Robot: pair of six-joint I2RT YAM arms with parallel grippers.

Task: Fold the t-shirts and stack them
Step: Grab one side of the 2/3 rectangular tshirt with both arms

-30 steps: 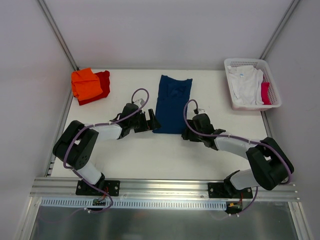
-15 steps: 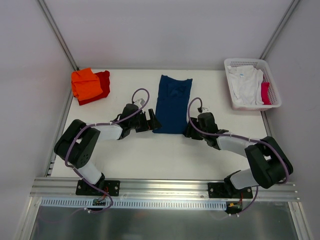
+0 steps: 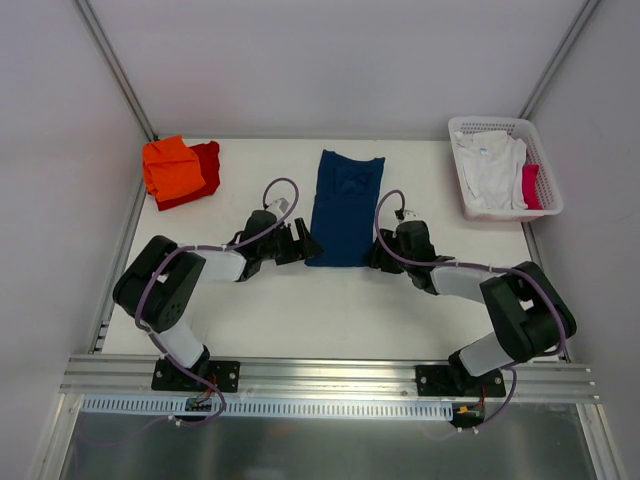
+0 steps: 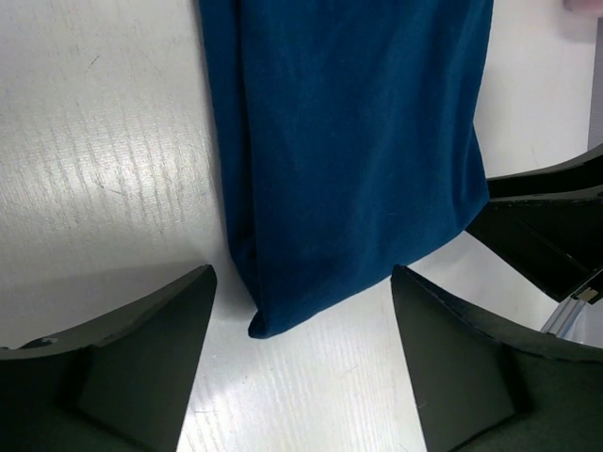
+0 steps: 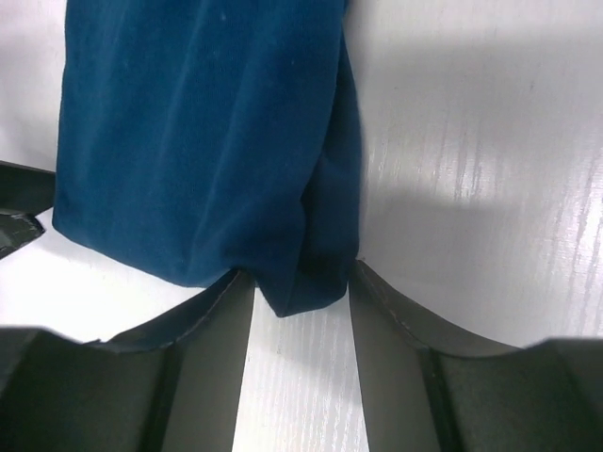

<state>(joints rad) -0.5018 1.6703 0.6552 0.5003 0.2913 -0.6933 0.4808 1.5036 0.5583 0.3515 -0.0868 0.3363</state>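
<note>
No readable text in your views.
You can read no lettering, brand, number or sign on the navy t-shirt (image 3: pixel 345 205) or the white basket (image 3: pixel 490 122); any marks are too small to tell.

folded t-shirt (image 3: pixel 343 205) lies between stacked t-shirts (image 3: pixel 180 170) at left and basket (image 3: pixel 490 122) at right.

I saw a plain navy blue cloth t-shirt (image 3: pixel 345 205) mid-frame, an orange folded cloth tee (image 3: pixel 170 166) and a red folded cloth tee (image 3: pixel 207 160) upper left.
</note>
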